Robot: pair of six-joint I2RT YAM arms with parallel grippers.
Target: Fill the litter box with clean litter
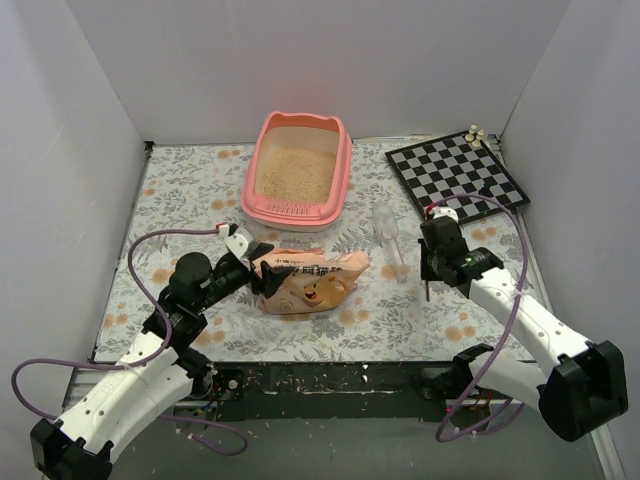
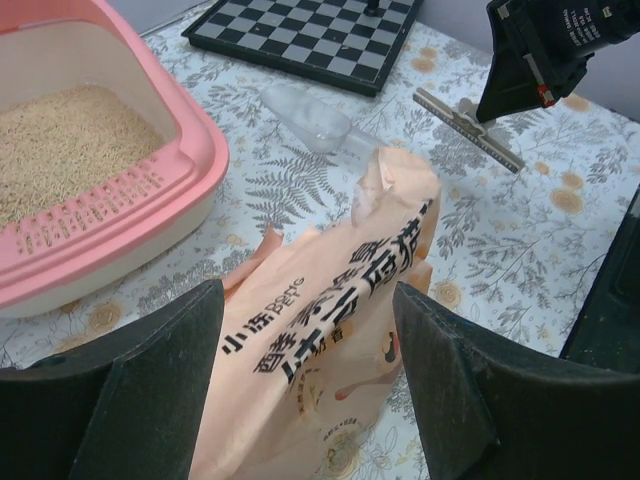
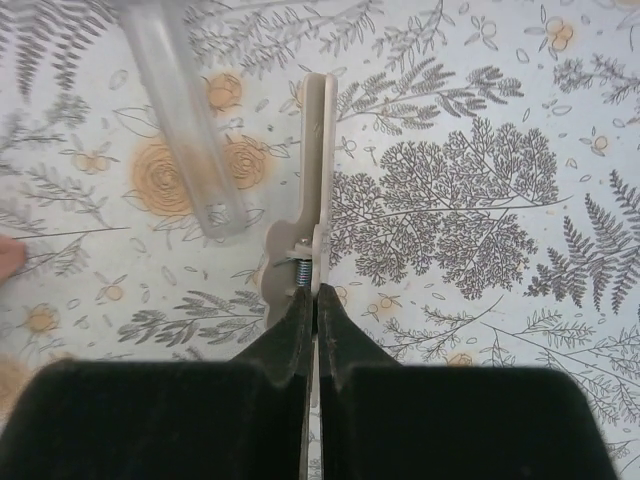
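White walls close off three sides of a counter [image 1: 180, 320] covered in a grey leaf-and-flower print.

At the far middle stands the litter box [image 1: 290, 210], its two ear bumps toward the back wall and its slotted ledge toward the arms. The clean litter [image 1: 297, 172] lies inside it as a pale beige layer that covers the floor of the tray.

At the far right a black-and-white chessboard [image 1: 458, 172] lies flat and turned at an angle, well apart from the box, with a few small pale pieces [image 1: 474, 132] on its far corner.

Just in front of the box's ledge, an orange-tan printed bag [image 1: 315, 282] stands upright, crumpled, with a cat face showing. Its left end sits between the spread fingers of the left hand [image 1: 252, 263]. That hand is released, with a finger on either side of the bag, and I cannot tell whether either finger touches it.

A clear plastic scoop [image 1: 385, 228] lies on the counter between the box and the right arm, with its handle pointing toward the arms.

The right hand [image 3: 312, 300] is clenched on a slim beige spring clip [image 3: 312, 190], which sticks out beyond its fingertips just beside the scoop's handle.
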